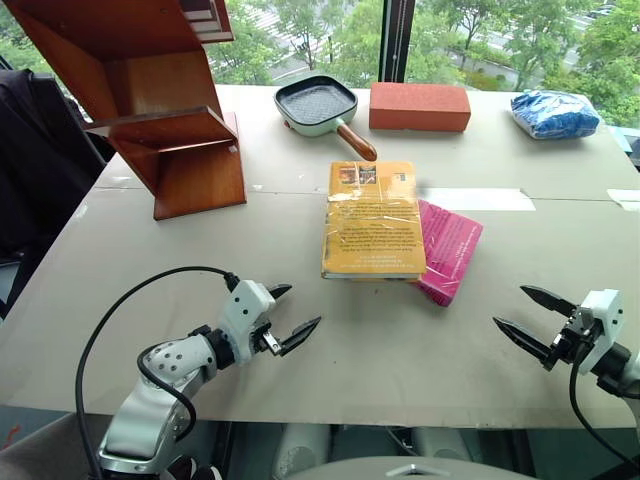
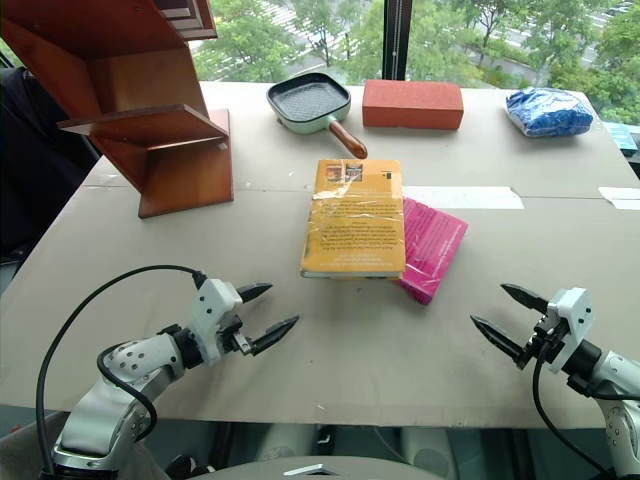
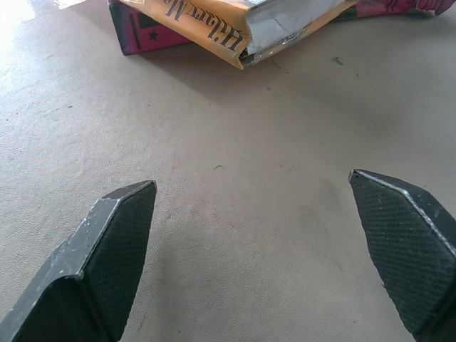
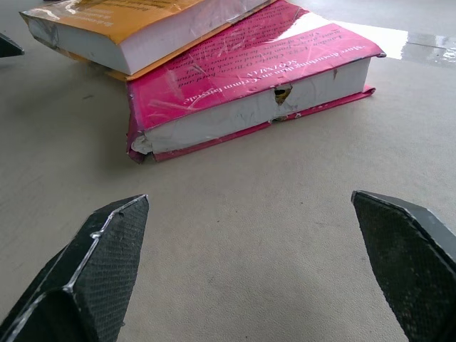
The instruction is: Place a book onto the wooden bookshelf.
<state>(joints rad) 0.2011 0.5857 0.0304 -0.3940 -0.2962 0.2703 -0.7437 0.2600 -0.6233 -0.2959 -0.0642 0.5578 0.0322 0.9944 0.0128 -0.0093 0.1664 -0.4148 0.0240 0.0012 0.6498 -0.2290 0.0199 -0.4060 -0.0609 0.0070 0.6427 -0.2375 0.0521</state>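
The big reddish-brown shiny wooden bookshelf with slanted boards [image 1: 150,110] stands at the far left, well apart from the thick yellow-orange book in shiny plastic wrap [image 1: 373,220], which is the thing to go by here. This yellow book lies flat in the middle of the pale grey worktop [image 1: 300,330], and its right edge rests on top of a pink book [image 1: 448,248], so it sits a little tilted.

The left hand [image 1: 290,315] hovers near the yellow book, down and to its left, with its two black fingers spread wide and nothing in them. The right hand [image 1: 530,318] hovers down and to the right of the yellow book, also wide open and empty, and its wrist view looks at the page edges of both books.

The job has not really started, I think, because the book is still lying there and no hand touches it. The next step looks like grabbing the yellow book. To do it well, a hand should come in low, where the near end of the book sticks out, and pinch top and bottom covers together. The wrap looks slippery, so the squeeze should be firm. Take care to catch only the yellow book and not the pink one under it. Lift slowly, because a thick book may droop or twist. Then carry it left to a shelf board
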